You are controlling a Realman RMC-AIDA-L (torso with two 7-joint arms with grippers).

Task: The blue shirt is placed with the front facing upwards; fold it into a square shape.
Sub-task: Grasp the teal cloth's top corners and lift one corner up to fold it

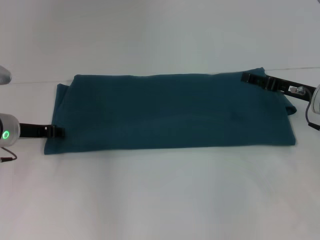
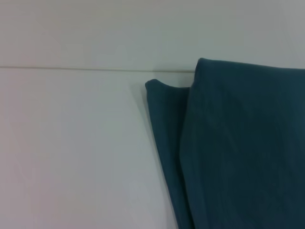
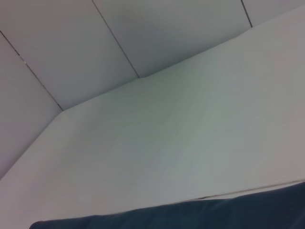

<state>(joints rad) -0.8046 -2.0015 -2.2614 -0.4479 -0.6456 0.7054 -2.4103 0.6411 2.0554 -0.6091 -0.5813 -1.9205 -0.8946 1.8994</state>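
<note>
The left gripper (image 1: 59,131) meets the left end of the blue shirt (image 1: 170,112), toward that end's near corner; whether its jaws are clenched or released cannot be determined. The right gripper (image 1: 248,77) rests on the shirt's far right corner, jaw state equally unreadable. The shirt lies flat on the white worktop (image 1: 160,195), folded into a long band running left to right across the middle. It is matte, smooth cloth with straight folded edges; no lettering or collar shows. The left wrist view shows two stacked layers (image 2: 167,133), the lower one protruding beyond the upper. The right wrist view shows only a dark cloth strip (image 3: 190,217), cut off at the frame edge.
</note>
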